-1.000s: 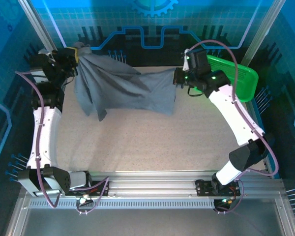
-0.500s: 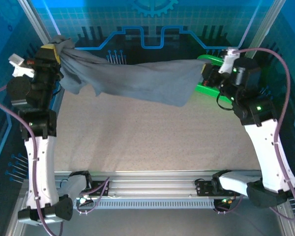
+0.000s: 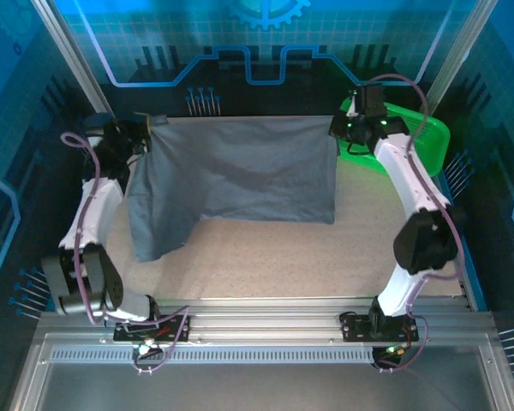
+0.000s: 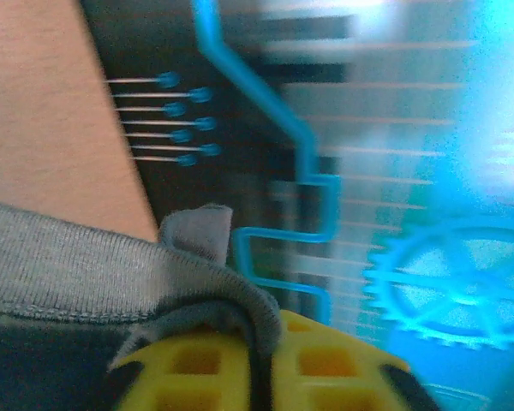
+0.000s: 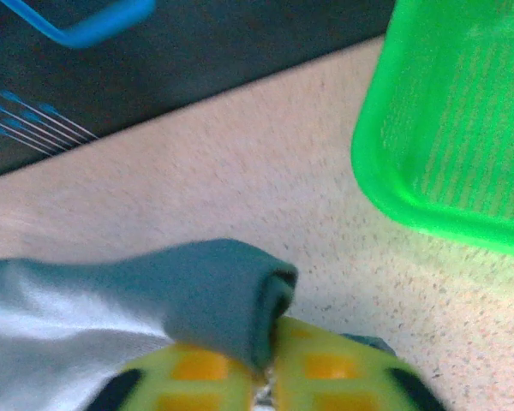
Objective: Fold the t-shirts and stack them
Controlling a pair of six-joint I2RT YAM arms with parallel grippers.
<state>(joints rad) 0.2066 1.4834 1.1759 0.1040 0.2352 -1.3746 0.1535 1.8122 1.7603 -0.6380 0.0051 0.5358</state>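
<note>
We see the t-shirt spread over the far half of the table, its far edge stretched btwn the two arms. The left gripper sits at the shirt's far-left corner, the right gripper at the far-right one. On the left the cloth reaches further twd the near edge than on the right, w/ soft creases across the middle. In the left wrist view the yellow fingers stand close together w/ the hem caught in the narrow gap btwn them, so we read the left gripper as pinching the t-shirt. In the right wrist view a rolled fold of grey cloth lies over one yellow finger and into the slit, so that gripper is pinching the shirt too. The green basket stands at the table's far-right corner, just behind the right gripper, near the shirt's corner but apart from it
</note>
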